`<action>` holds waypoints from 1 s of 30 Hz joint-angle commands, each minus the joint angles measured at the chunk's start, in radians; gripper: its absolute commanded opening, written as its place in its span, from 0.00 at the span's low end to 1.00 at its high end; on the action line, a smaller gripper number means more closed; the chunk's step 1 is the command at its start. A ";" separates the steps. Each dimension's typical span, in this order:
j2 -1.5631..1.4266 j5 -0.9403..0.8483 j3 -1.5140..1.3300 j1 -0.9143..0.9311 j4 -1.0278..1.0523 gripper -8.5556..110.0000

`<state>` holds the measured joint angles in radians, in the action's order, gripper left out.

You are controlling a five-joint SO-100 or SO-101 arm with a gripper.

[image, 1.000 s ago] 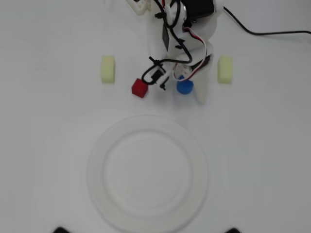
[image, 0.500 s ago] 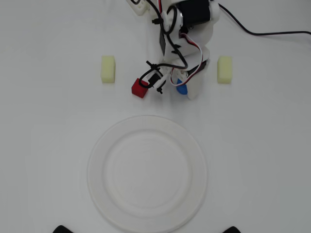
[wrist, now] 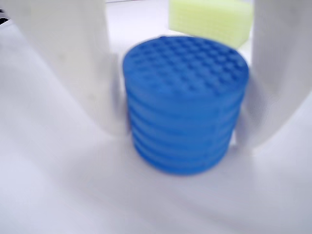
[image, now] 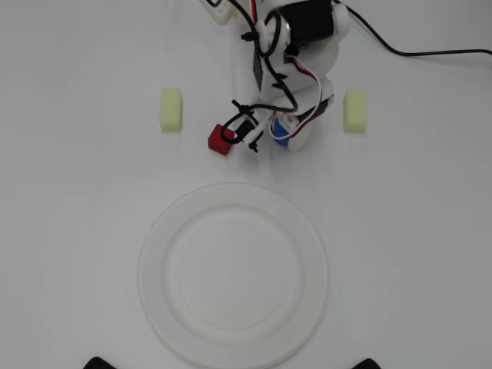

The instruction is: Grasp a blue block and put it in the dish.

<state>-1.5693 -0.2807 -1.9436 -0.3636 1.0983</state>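
The blue block (wrist: 185, 92), a short ribbed cylinder, stands on the white table between my two white fingers (wrist: 68, 63). Both fingers press against its sides. In the overhead view the blue block (image: 278, 132) shows partly under my gripper (image: 283, 135), above the top right rim of the dish. My gripper (wrist: 183, 141) is shut on the block, which rests on the table. The dish (image: 154, 254) is a large round white plate in the lower middle of the overhead view, with nothing on it.
A red cube (image: 221, 139) lies just left of the gripper, beside black cable clips. Pale yellow blocks lie at the left (image: 171, 109) and right (image: 354, 110); one shows behind the blue block in the wrist view (wrist: 212, 19). A black cable (image: 415, 52) runs off right.
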 commanded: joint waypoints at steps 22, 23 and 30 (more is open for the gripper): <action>0.129 -0.025 0.469 0.301 -0.256 0.07; 0.149 -0.020 0.471 0.299 -0.256 0.07; 0.295 -0.008 0.489 0.282 -0.256 0.07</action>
<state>-1.2686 -0.2976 -1.5079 -0.0690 0.8529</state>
